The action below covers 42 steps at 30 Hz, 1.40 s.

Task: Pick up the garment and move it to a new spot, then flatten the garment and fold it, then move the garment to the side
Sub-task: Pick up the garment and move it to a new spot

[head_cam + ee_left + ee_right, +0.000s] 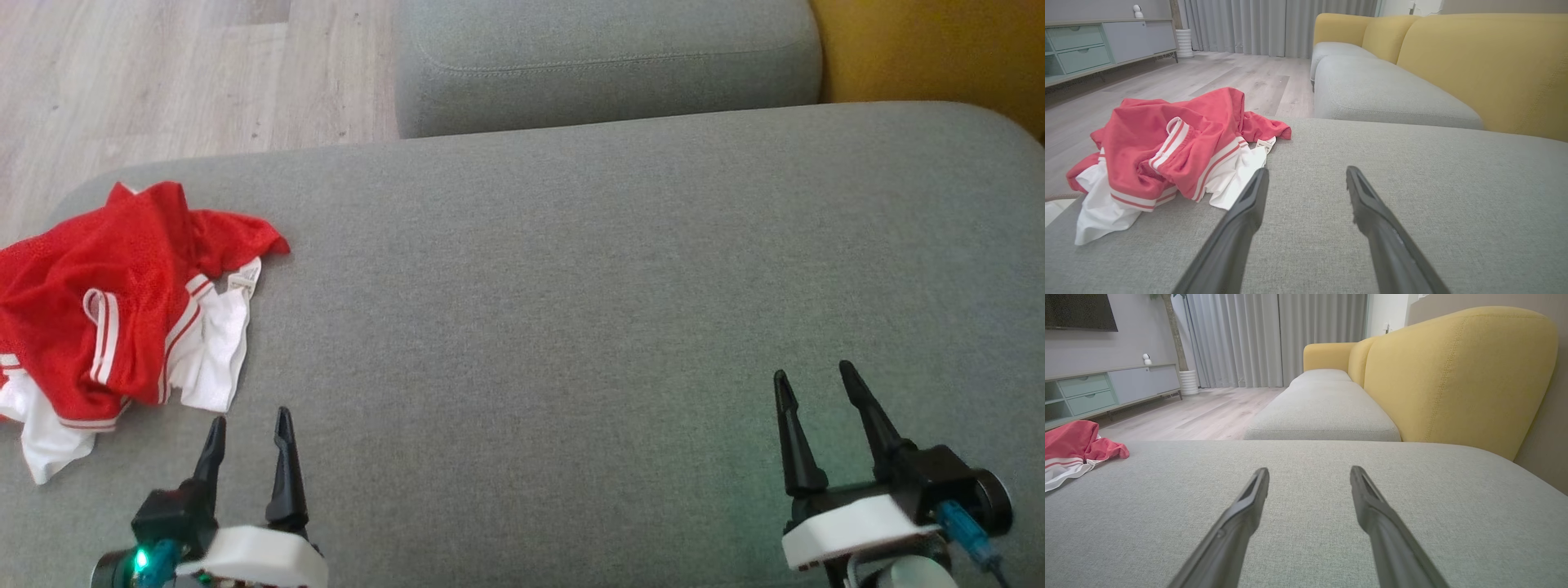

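- Where the grey fabric sofa cushion [571, 286] ends leftward, the crumpled red-and-white mesh garment [122, 310] lies lengthwise, far-to-near.
- Left gripper [251, 413] and right gripper [813, 368]: fingers spread apart.

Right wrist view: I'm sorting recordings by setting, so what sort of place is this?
Most likely a home living room: a yellow and grey sofa, a low cabinet with drawers beneath a dark wall-mounted TV, and floor-length curtains at the far end.

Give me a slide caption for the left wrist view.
Open left gripper hovers beside crumpled red-and-white garment on grey sofa cushion.
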Tool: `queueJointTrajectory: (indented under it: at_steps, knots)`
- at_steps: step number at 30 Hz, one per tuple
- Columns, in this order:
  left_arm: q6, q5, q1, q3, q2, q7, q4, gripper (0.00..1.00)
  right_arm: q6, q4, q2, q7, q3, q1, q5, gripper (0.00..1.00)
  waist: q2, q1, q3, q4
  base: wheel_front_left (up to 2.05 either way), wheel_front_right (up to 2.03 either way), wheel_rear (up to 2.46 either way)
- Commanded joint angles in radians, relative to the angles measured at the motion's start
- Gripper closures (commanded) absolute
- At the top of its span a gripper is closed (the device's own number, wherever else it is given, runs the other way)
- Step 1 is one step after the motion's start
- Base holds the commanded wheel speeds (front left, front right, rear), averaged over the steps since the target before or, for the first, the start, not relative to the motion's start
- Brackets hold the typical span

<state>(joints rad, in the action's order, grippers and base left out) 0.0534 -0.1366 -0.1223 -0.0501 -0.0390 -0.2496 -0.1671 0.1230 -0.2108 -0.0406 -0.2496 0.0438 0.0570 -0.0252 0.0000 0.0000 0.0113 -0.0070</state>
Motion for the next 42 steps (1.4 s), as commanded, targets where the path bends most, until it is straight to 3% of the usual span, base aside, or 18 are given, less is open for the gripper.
queueJointTrajectory:
  at_steps: [1, 8, 17, 22, 27, 33, 42]
  knots:
    - [0.005, -0.004, 0.025, 0.029, -0.011, -0.012, 0.027, 0.00, 0.008, 0.027, -0.010, -0.012, 0.017, -0.026, -0.005, 0.00, 0.0000, 0.0000, 0.000, 0.003, 0.00, 0.00, 0.00]
    - [-0.003, 0.000, 0.037, 0.019, -0.011, -0.012, 0.020, 0.00, 0.008, 0.037, -0.010, -0.012, 0.023, -0.020, -0.006, 0.00, 0.0000, 0.0000, 0.007, 0.073, 0.00, 0.00, 0.00]
    - [-0.007, 0.004, 0.015, 0.038, -0.012, -0.012, 0.014, 0.00, 0.008, 0.035, -0.010, -0.012, 0.073, -0.016, -0.028, 0.00, 0.0000, 0.0000, 0.030, 0.307, 0.00, 0.00, 0.00]
    - [-0.010, 0.001, -0.018, 0.070, -0.013, -0.012, 0.020, 0.00, 0.008, 0.023, -0.010, -0.012, 0.099, -0.025, -0.037, 0.00, 0.0000, 0.0000, 0.035, 0.380, 0.00, 0.00, 0.00]
    - [-0.019, -0.007, -0.024, 0.091, -0.012, -0.012, 0.031, 0.00, 0.008, 0.021, -0.010, -0.012, 0.115, -0.029, -0.036, 0.00, 0.0000, 0.0000, 0.024, 0.385, 0.00, 0.00, 0.00]
    - [-0.055, -0.056, 0.068, 0.105, -0.023, -0.008, 0.048, 0.00, 0.008, 0.027, -0.010, -0.012, 0.125, -0.054, -0.005, 0.00, 0.0000, 0.0000, -0.057, 0.336, 0.00, 0.00, 0.00]
    - [-0.098, -0.142, 0.385, 0.164, -0.144, 0.176, -0.044, 0.00, 0.008, 0.054, -0.088, -0.012, 0.149, -0.167, 0.039, 0.00, 0.0000, 0.0000, -0.261, 0.253, 0.00, 0.00, 0.00]
